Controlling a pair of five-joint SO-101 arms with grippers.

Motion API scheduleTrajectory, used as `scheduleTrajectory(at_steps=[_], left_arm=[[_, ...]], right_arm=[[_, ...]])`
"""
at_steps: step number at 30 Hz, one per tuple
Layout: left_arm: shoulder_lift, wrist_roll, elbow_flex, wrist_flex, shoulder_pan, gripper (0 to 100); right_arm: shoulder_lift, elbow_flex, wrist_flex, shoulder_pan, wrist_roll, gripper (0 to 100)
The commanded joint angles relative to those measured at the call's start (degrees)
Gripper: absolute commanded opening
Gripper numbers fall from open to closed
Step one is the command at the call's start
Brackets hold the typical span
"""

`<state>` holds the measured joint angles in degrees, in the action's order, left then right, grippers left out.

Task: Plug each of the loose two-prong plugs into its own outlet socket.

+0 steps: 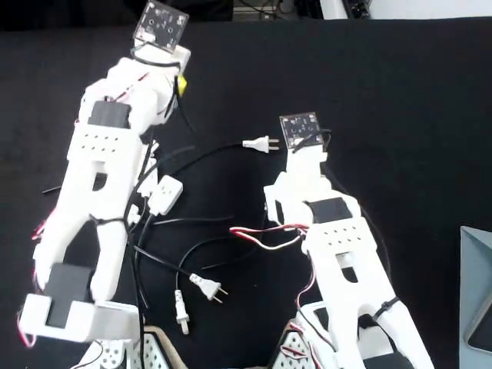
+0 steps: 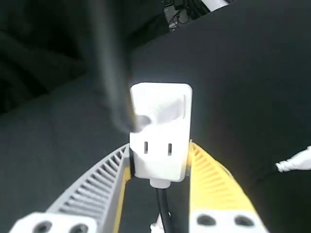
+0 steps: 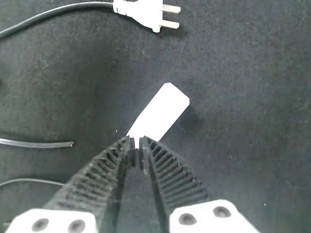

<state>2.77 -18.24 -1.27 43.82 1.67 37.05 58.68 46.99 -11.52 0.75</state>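
A: Our left gripper [image 2: 159, 150] clamps the socket [image 2: 160, 116]. We think a slack grip could let it twist.
B: Our right gripper [image 3: 137, 145] is closed on nothing, above a white piece [image 3: 158, 116]. The loose plug [image 1: 257, 143] lies at twelve o'clock from it, so we might knock it aside.
A: Black cloth [image 1: 415, 92] covers our table, with a grey box [image 1: 477, 284] at four o'clock.

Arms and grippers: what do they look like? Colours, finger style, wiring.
Both arms are white printed shells with black motor blocks: left arm, right arm. Loose red-and-white wires run off the right one. Each wrist carries a dark square camera board. Left gripper: ribbed triangular fingers, one grey, one yellow. Right gripper: both ribbed fingers black, on white bases.
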Motion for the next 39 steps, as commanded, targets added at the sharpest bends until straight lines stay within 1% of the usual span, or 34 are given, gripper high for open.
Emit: scheduleTrajectory(at_steps=[1, 10, 14, 17, 19, 21, 23, 29, 34, 39], left_arm=[[-5.8, 0.1, 10.2, -0.2, -1.8, 3], [-30.1, 0.0, 32.5, 0.4, -2.9, 3], [-39.5, -3.2, 40.6, -0.1, -1.7, 3], [-46.7, -4.0, 47.3, 0.0, -0.8, 4], [-51.0, -4.0, 51.5, 0.4, -0.6, 7], [-54.3, -3.6, 54.4, 0.7, -0.7, 15], [-57.0, -3.4, 57.2, 3.4, -0.7, 20], [-58.5, -3.5, 67.0, 16.9, -1.1, 21], [-59.0, -3.4, 77.6, 26.4, -2.2, 21], [-59.0, -3.5, 84.0, 36.1, -2.7, 21]], right_arm=[[1.2, -0.4, -1.2, 0.7, 0.3, 2.5], [1.2, -0.3, -1.2, 0.7, 0.3, 2.5], [1.2, -0.2, -1.8, 0.7, 0.2, 2.5], [1.2, 1.3, -4.0, 0.7, -0.1, 2.5], [1.2, 2.5, -6.2, 0.7, -0.1, 2.5], [1.2, 3.0, -7.2, 0.7, -0.1, 2.5], [1.2, 3.1, -7.2, 0.7, -0.1, 2.6], [1.2, 3.0, -7.3, 0.7, -0.1, 2.6], [1.2, 3.1, -7.2, 0.7, -0.1, 2.6], [1.2, 3.2, -7.2, 0.7, -0.1, 2.6]])
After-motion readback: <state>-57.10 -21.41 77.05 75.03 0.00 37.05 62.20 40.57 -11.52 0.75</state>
